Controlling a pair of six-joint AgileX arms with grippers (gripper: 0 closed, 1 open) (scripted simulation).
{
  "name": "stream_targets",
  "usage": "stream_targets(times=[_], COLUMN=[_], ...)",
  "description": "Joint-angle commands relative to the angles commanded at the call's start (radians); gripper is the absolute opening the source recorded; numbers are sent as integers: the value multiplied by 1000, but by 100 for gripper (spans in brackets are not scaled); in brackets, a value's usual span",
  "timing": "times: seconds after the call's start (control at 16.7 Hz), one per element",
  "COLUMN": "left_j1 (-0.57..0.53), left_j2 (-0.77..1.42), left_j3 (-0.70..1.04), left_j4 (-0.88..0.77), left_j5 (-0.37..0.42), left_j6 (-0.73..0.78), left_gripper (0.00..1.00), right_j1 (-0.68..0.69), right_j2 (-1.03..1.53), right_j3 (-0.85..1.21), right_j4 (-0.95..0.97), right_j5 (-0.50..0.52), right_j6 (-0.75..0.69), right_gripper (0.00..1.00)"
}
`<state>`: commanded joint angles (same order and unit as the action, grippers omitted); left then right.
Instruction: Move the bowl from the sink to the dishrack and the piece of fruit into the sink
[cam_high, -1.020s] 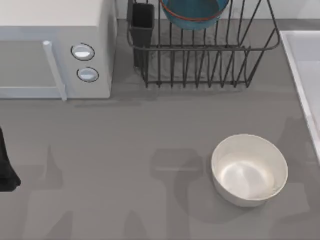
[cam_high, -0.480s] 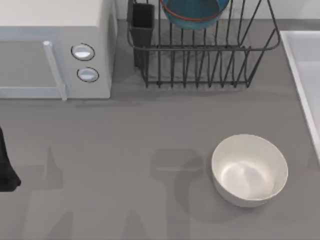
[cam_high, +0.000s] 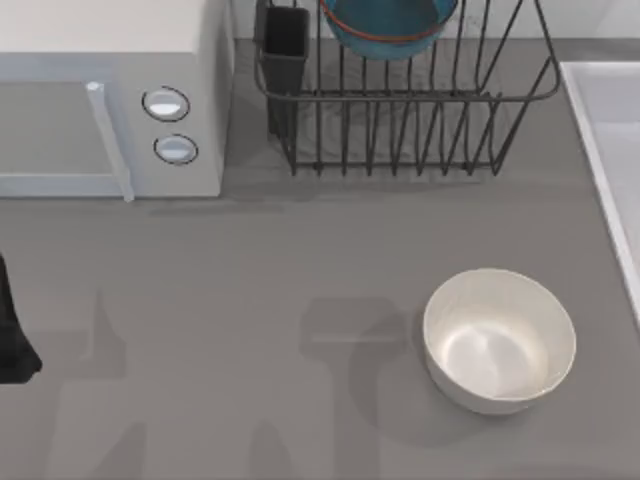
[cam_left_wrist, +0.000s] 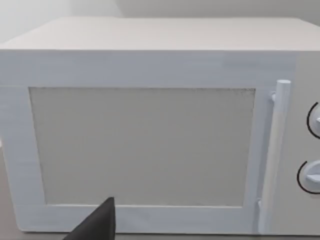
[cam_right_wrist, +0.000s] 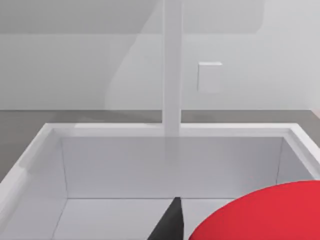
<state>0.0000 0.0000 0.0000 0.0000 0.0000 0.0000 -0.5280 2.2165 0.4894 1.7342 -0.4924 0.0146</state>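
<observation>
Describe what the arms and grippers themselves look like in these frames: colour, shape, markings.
Little shows. The left arm is a matte black, angular mass at the top view's left edge. The left wrist view catches one dark grey, wedge-shaped fingertip; the right wrist view catches a similar black pointed fingertip. No cables or markings visible.

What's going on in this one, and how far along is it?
The teal bowl already sits in the dishrack at the back of the table, so that half looks done. In the right wrist view, the red piece of fruit looms close to the camera above the sink, apparently carried by the right arm and not yet set down. The left arm is parked at the table's left edge, facing the microwave. A white bowl stands untouched.
</observation>
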Motion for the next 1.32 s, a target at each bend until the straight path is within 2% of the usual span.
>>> stream_targets(times=[0.12, 0.9, 1.32], left_j1=[0, 0, 0], left_j2=[0, 0, 0], left_j3=[0, 0, 0], left_j4=[0, 0, 0], left_j5=[0, 0, 0], left_j6=[0, 0, 0], left_gripper=[100, 100, 100], right_j1=[0, 0, 0], right_j2=[0, 0, 0], right_j3=[0, 0, 0], right_j4=[0, 0, 0], right_j5=[0, 0, 0], right_j6=[0, 0, 0], right_gripper=[0, 98, 100])
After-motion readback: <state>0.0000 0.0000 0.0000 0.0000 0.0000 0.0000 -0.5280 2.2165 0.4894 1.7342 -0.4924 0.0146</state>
